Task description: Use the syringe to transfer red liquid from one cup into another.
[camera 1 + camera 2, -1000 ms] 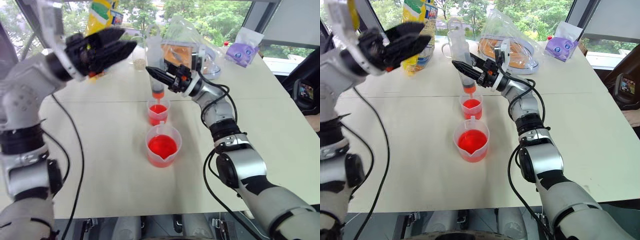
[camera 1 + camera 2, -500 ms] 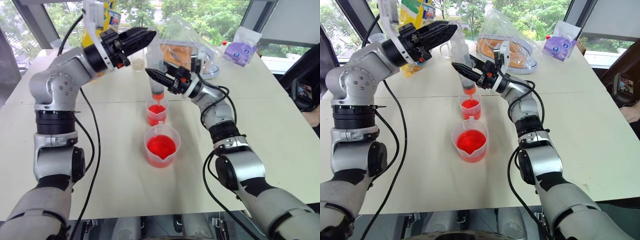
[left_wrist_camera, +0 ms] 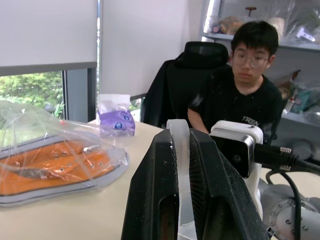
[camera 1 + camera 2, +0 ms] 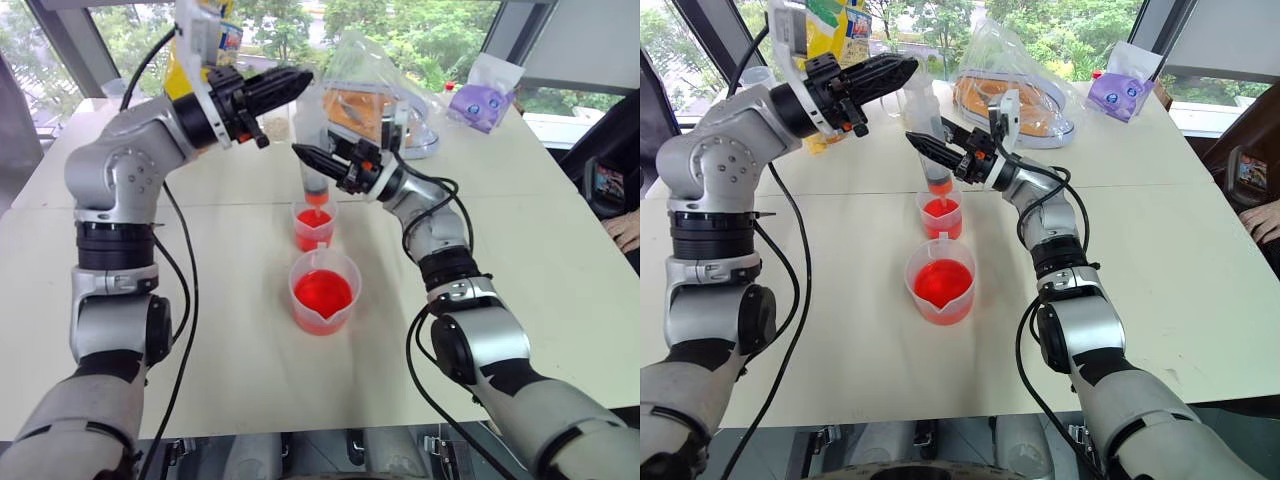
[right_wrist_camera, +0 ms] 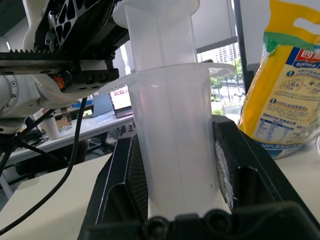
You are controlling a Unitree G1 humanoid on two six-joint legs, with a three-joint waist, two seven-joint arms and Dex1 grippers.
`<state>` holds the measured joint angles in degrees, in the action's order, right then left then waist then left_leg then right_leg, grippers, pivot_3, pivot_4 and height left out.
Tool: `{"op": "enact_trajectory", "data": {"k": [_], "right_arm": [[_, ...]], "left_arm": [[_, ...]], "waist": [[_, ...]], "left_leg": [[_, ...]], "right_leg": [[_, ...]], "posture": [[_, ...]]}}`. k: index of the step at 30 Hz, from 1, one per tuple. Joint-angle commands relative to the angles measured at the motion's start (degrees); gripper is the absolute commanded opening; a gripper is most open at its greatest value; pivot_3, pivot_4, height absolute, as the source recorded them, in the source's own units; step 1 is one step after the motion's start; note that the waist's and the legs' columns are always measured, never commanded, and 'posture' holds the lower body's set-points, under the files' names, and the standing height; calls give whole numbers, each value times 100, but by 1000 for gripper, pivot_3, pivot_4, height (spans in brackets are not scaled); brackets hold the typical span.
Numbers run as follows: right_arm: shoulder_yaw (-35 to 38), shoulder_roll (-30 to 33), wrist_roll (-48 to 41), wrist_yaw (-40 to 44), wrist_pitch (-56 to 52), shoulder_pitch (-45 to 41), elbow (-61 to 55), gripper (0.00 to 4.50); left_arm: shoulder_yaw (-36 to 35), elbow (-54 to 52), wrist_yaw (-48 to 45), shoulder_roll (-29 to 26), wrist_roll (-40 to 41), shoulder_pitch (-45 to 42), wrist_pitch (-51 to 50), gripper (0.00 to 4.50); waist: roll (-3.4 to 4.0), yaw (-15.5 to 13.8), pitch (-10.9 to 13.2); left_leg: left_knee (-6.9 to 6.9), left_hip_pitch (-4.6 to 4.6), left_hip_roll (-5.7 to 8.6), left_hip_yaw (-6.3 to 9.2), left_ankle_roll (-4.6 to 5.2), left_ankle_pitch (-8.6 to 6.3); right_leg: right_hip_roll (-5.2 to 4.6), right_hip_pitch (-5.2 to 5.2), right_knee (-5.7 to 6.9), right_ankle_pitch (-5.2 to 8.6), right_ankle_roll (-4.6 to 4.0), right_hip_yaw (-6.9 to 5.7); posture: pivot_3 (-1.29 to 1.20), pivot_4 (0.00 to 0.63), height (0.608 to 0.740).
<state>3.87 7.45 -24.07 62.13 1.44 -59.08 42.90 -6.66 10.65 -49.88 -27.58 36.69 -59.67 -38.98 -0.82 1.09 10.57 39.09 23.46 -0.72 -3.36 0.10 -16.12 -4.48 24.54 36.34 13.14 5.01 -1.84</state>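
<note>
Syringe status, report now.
Right gripper shut on syringe barrel, tip over the smaller cup. Left gripper shut on plunger top. Nothing in the way.

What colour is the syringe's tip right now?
Orange-red; the syringe tip shows best in the right eye view, above the smaller cup.

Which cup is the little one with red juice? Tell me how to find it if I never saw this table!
Look at the middle of the big pale table, where two clear cups of red liquid stand one behind the other. The little cup is the farther one, right under the syringe. It is narrower than the wide beaker with the pouring spout.
</note>
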Motion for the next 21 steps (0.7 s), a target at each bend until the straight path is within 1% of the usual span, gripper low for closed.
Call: {"op": "enact_trajectory", "data": {"k": [1, 21], "right_arm": [[161, -22, -174, -34, -9, -275, -477, 1412], [401, 85, -330, -147, -238, -610, -618, 1412]], "left_arm": [[228, -106, -192, -25, -166, 151, 90, 90], [365, -297, -322, 106, -325, 542, 144, 90]], "waist": [[0, -1, 0], [0, -2, 0]], "left_leg": [[0, 0, 0, 0, 0, 0], [0, 0, 0, 1, 16, -9]], "right_leg": [[0, 0, 0, 0, 0, 0], [-1, 0, 0, 0, 0, 0]], "posture": [[0, 150, 740], [0, 150, 740]]}}
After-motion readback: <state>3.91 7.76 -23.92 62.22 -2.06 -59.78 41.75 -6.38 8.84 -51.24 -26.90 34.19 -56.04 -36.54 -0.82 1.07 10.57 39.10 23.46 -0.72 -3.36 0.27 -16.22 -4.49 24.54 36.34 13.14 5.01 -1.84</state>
